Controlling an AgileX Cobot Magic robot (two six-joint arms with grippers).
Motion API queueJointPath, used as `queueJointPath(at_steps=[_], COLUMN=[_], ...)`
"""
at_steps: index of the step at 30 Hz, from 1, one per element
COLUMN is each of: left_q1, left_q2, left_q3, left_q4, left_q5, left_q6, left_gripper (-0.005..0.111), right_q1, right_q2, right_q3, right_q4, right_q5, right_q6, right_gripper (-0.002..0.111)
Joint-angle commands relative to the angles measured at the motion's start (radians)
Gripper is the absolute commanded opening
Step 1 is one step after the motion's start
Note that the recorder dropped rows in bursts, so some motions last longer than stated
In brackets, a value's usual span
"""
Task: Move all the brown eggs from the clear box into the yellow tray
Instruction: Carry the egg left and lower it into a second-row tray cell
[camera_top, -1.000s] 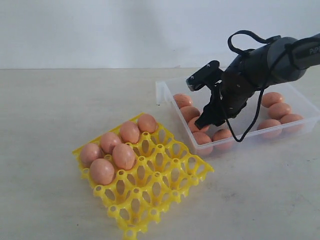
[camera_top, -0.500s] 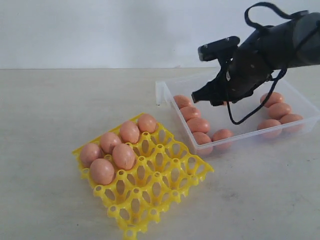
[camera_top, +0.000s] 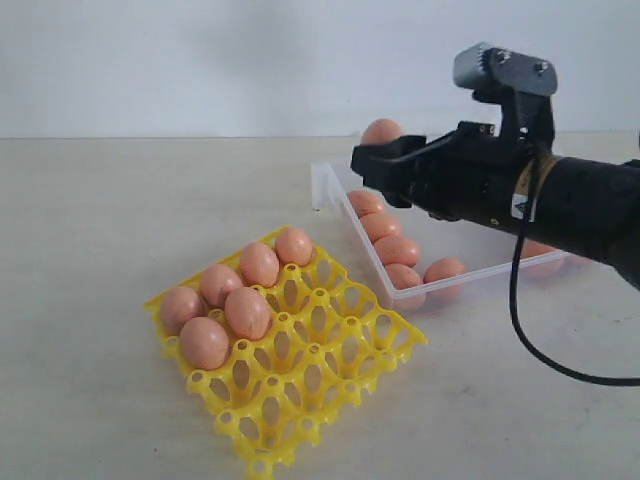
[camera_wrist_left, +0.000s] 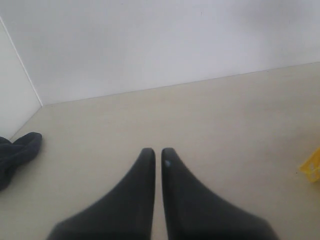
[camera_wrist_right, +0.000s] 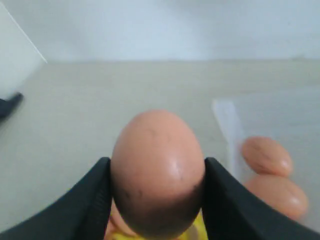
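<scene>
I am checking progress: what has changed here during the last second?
The right jaws, before low inside the box, rose and swung toward the tray, holding one egg in the air. The six eggs in the tray, the tray and the box did not move.

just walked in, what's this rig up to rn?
The right end effector is shut on a brown egg and holds it in the air over the near corner of the clear box, likely on its way to the yellow tray. Six eggs sit in the tray's cups, and at least five more lie in the box, with part of it hidden by the arm. The left end effector is shut, empty, over bare table.
</scene>
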Motion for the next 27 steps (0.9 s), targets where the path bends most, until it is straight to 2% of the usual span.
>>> queueJointPath(at_steps=[1,7,10,16,21,24,25,27], left_q1=[-0.005,-0.005,-0.005,-0.005,-0.005,-0.005,-0.005,-0.005], left_q2=[-0.003,-0.003,-0.003,-0.003,-0.003,-0.003,-0.003,-0.003], left_q3=[0.003,0.003,0.003,0.003,0.003,0.003,0.003,0.003], left_q4=[-0.002,-0.002,-0.002,-0.002,-0.002,-0.002,-0.002,-0.002], left_q5=[-0.003,-0.003,-0.003,-0.003,-0.003,-0.003,-0.003,-0.003], left_q6=[-0.003,-0.003,-0.003,-0.003,-0.003,-0.003,-0.003,-0.003], left_gripper=[0.004,0.004,0.004,0.004,0.004,0.004,0.004,0.004], right_q1=[0.001,0.001,0.001,0.001,0.001,0.001,0.001,0.001], right_q2=[-0.076,-0.081,-0.079,-0.018,0.150,0.253,0.271,0.304], right_q3=[0.040,0.038,0.023,-0.047,-0.126,-0.170,-0.179,-0.195], right_q4=[-0.057,-0.160,-0.168,-0.198,-0.237,-0.419,-0.459,-0.523], right_q5=[-0.215,-0.556,-0.615,-0.609,-0.599,-0.570,-0.544,-0.366], right_q6=[0.189,0.302,0.354,0.381,0.382,0.382,0.375,0.299], right_gripper=[0.000,0.000,0.000,0.000,0.000,0.000,0.000,0.000])
